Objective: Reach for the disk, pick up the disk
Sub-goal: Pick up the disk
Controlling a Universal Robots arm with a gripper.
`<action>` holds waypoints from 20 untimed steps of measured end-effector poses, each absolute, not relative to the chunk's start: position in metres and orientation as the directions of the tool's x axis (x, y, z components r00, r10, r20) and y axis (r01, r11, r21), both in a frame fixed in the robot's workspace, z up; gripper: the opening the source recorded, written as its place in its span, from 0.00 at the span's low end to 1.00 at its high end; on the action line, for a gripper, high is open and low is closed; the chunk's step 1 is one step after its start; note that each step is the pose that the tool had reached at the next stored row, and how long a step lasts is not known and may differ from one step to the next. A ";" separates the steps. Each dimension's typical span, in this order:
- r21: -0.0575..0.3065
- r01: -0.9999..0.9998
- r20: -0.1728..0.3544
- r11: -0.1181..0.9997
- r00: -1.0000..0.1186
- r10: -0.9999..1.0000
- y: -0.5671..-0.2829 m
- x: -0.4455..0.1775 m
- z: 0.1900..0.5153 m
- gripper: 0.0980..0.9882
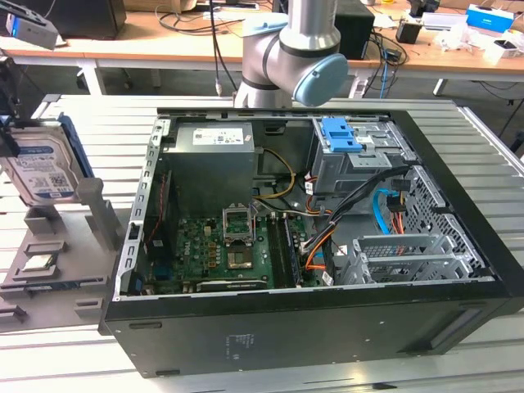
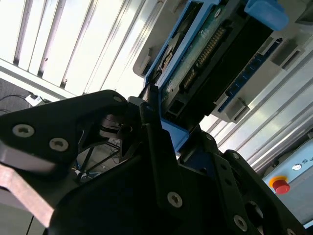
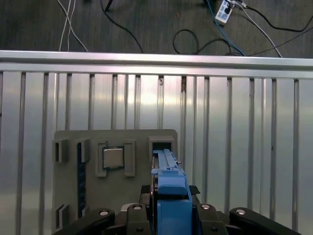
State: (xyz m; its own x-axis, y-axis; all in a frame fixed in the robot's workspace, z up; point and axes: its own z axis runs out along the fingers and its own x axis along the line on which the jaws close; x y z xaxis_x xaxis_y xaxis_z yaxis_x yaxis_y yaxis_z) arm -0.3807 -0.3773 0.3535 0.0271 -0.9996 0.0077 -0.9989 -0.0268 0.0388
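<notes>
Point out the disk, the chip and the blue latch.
disk [image 1: 39,165]: exterior view, on its label.
chip [image 1: 38,263]: exterior view, on its top face.
blue latch [image 1: 341,135]: exterior view, on its middle.

A robotics lab or engineering workshop. A robot arm stands at a worktable of slatted aluminium profiles, on which lies an opened desktop computer case with its boards and wiring bare. Beside it sits a grey fixture plate with shaped slots for parts. Wooden benches behind carry loose cables and boxes. A red stop button sits near the table, and a power strip lies on the dark floor
</notes>
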 end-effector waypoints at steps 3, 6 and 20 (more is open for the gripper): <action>0.039 -0.999 0.008 -0.027 0.027 -1.000 -0.377 -0.380 0.358 0.30; 0.039 -0.999 0.008 -0.027 0.027 -1.000 -0.377 -0.380 0.364 0.30; 0.039 -0.999 0.008 -0.027 0.027 -1.000 -0.377 -0.379 0.390 0.30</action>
